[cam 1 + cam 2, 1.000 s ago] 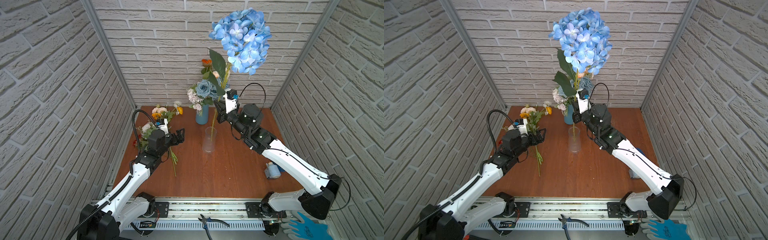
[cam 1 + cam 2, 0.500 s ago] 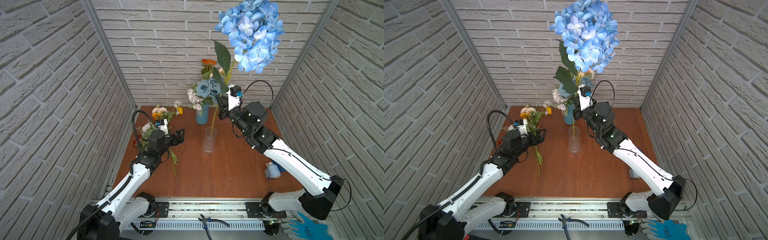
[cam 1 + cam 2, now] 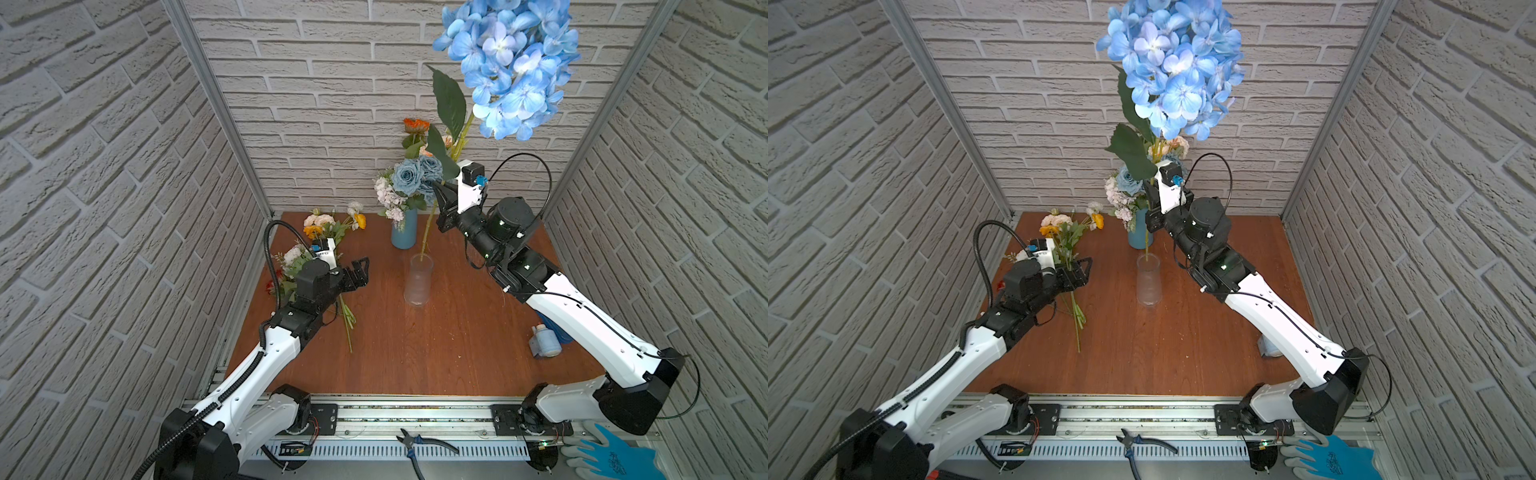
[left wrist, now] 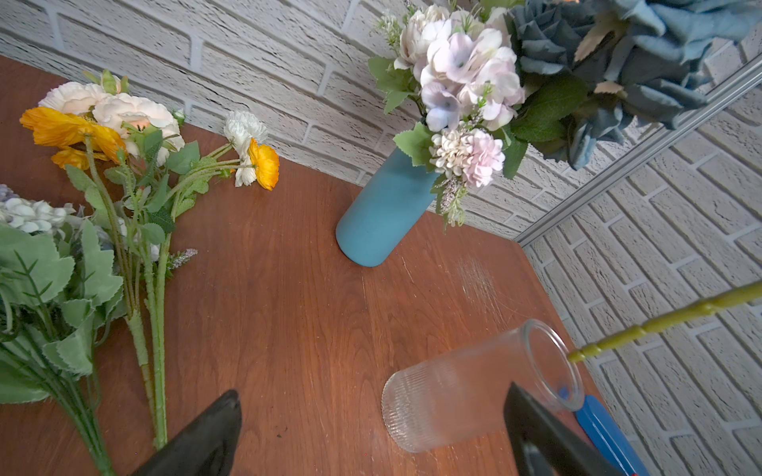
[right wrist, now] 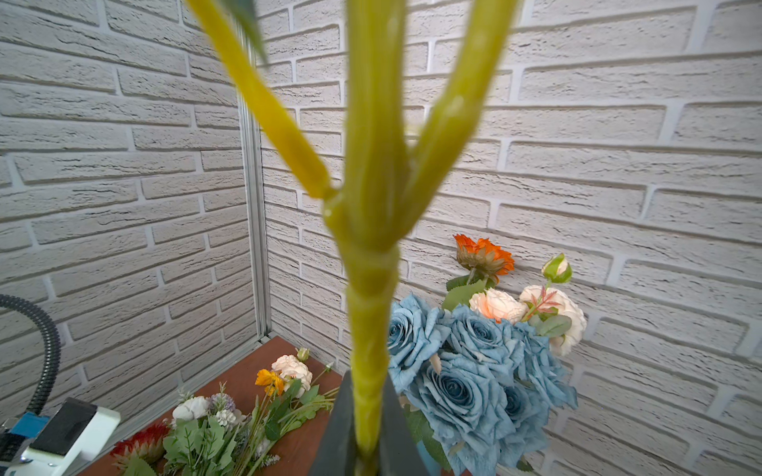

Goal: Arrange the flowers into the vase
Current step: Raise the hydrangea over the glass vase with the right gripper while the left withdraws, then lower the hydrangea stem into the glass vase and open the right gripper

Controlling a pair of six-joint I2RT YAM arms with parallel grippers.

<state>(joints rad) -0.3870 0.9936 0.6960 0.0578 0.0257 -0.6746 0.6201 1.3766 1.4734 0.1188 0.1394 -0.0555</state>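
The right end effector (image 3: pixel 441 198) is clamped on the yellow-green stem of the big blue hydrangea (image 3: pixel 511 62), taking it just below the fork where the leaf stalks branch off, as the right wrist view shows. The bloom stands high over the table (image 3: pixel 415 353) and the stem slants down to the ribbed clear glass vase (image 3: pixel 419 282), which stands near the table's centre. The stem's tip is at the vase rim, but whether it has entered the mouth I cannot tell. This flower looks light but top-heavy. The knobbed plastic stem seems stiff enough to steer from the present low hold, though the head will likely sway, and its lean could tip so slim a vase. The left end effector (image 3: pixel 359 272) has its jaws wide apart and empty, hovering over the loose flowers (image 3: pixel 328 232) that lie at 10 o'clock. Those look soft and tangled, best taken by the bare lower stems. A blue vase (image 3: pixel 404 232) at 12 o'clock already holds blue roses and pale blooms. The blue glove (image 3: pixel 611 457) at 5 o'clock carries print too small to read.
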